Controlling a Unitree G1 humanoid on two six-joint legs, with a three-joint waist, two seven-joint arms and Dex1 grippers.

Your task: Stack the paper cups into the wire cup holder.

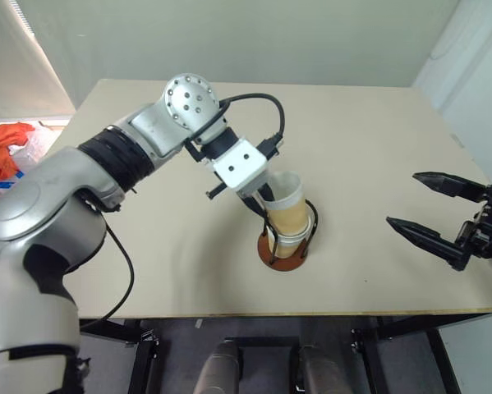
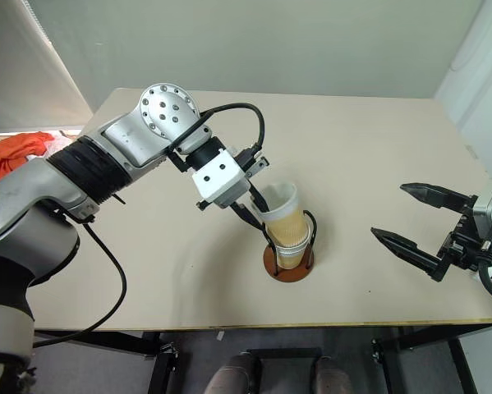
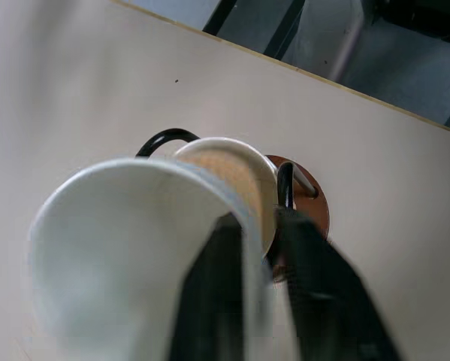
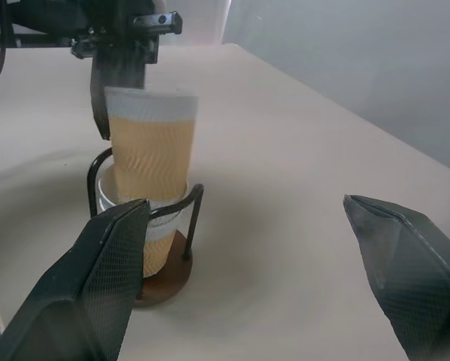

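Thin paper: the top cup (image 2: pixel 282 215) crushes easily; your left gripper (image 2: pixel 260 207) pinches its rim wall, one finger inside; right gripper (image 2: pixel 416 220) gapes empty.

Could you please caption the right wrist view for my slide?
Left gripper lowers a tan paper cup into the black-wire, brown-based cup holder.

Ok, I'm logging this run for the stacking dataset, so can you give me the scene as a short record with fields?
surface: tan table
holder: wire cup holder on the table, upright
cups: top paper cup nested, tilted, in a lower paper cup in the holder
left claw: left claw at the top cup's rim, one finger inside, one outside
right claw: right claw open, apart from the holder, holding nothing
off table: orange cloth
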